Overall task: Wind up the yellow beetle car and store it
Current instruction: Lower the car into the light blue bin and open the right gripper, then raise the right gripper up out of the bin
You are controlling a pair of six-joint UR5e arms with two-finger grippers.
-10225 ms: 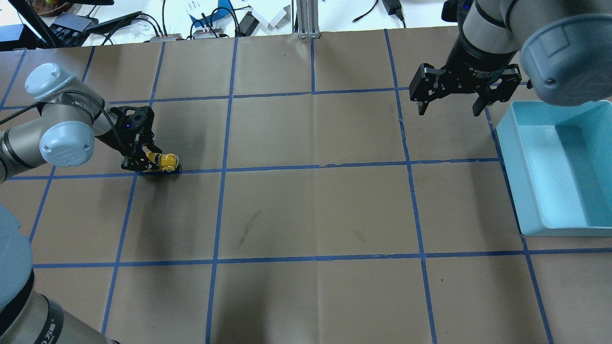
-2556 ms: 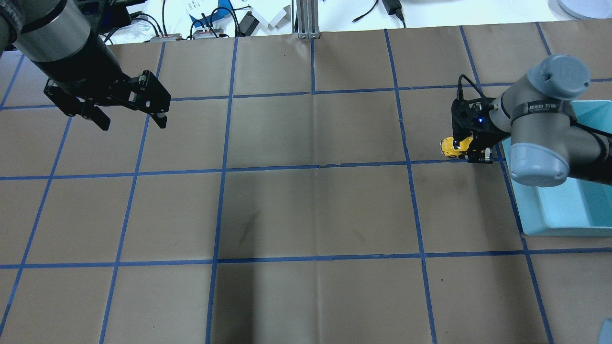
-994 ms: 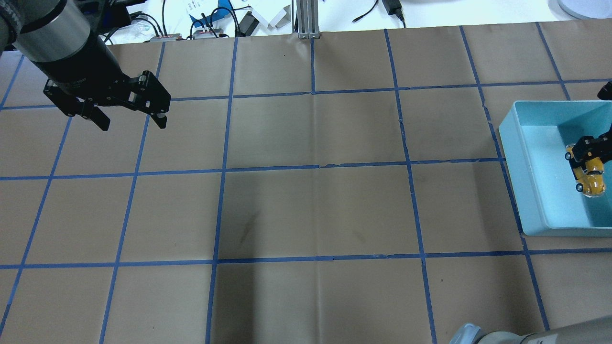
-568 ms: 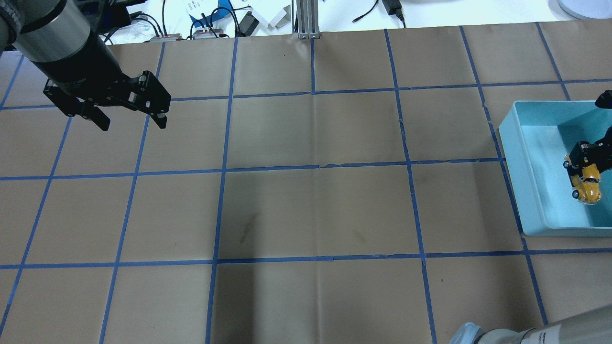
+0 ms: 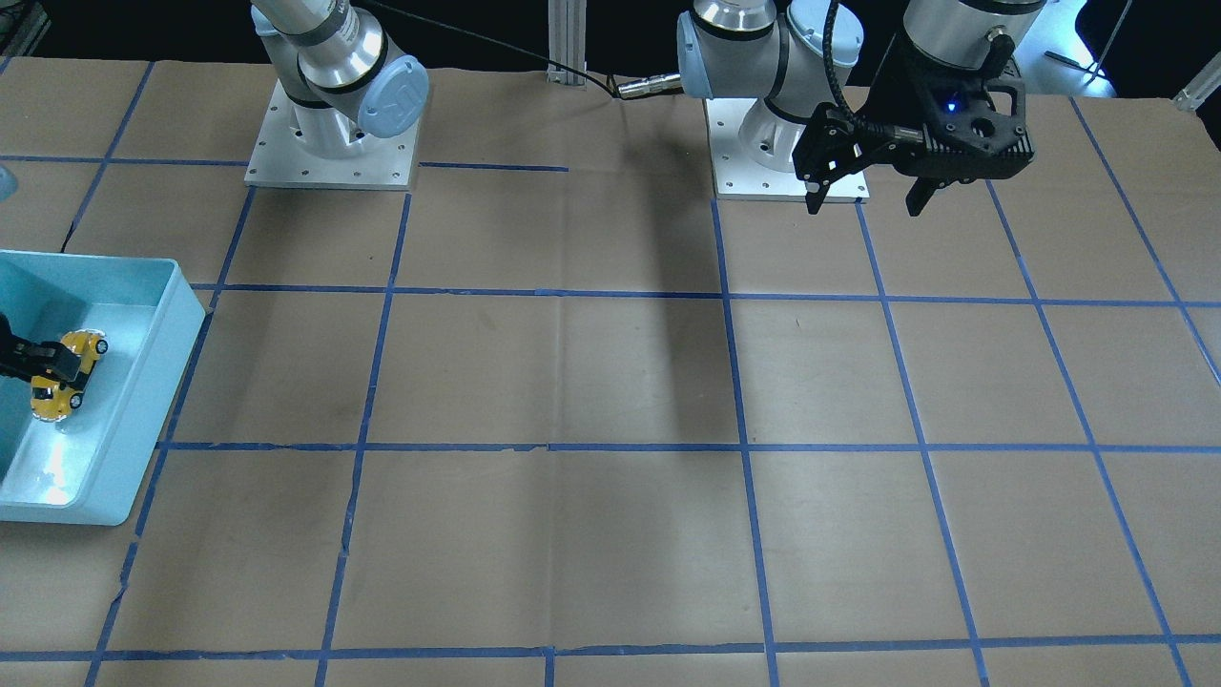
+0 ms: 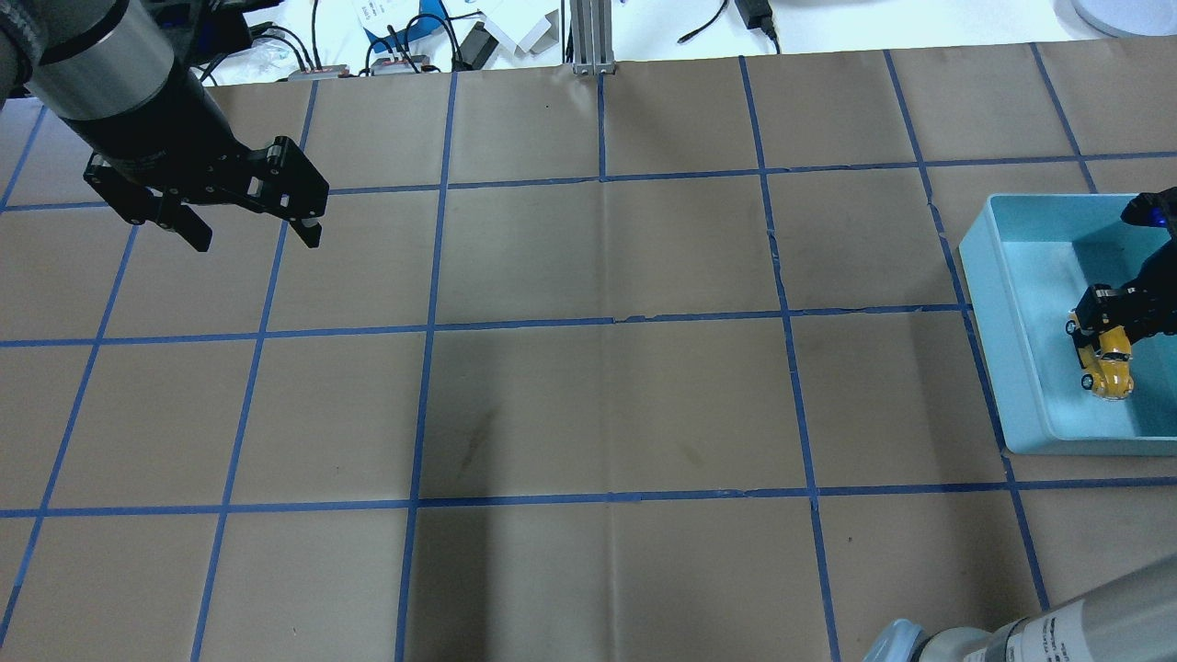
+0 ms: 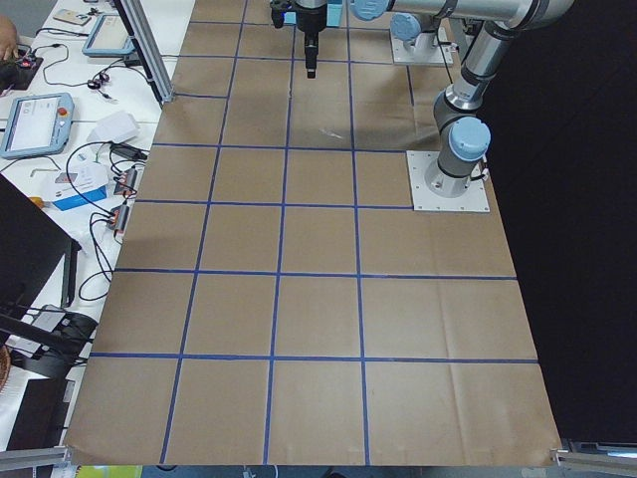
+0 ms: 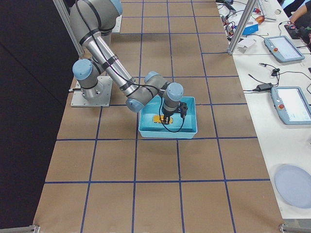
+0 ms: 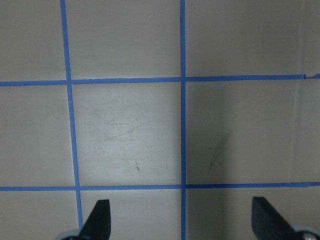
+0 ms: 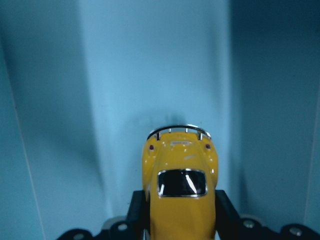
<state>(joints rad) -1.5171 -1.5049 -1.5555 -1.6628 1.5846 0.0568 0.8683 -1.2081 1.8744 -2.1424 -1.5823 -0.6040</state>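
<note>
Across the paper-covered worktop point(image 6: 607, 414), trouble is judged likeliest at the robot's right end, where the light blue bin point(image 6: 988, 276) is set. The left pincer point(image 6: 256, 237) is held wide and empty, well apart from it. The right pincer point(image 6: 1103, 322) is clamped on the yellow beetle car point(image 6: 1106, 366), which is held inside the bin, rear bumper pointing away from the wrist. Whether its wheels touch the floor cannot be told. If released from height, the car could be bounced or tipped. If its spring is wound, it could be driven into the bin wall once freed.

Overhead, front views oppose; both share teal bin point(image 6: 998, 322).
</note>
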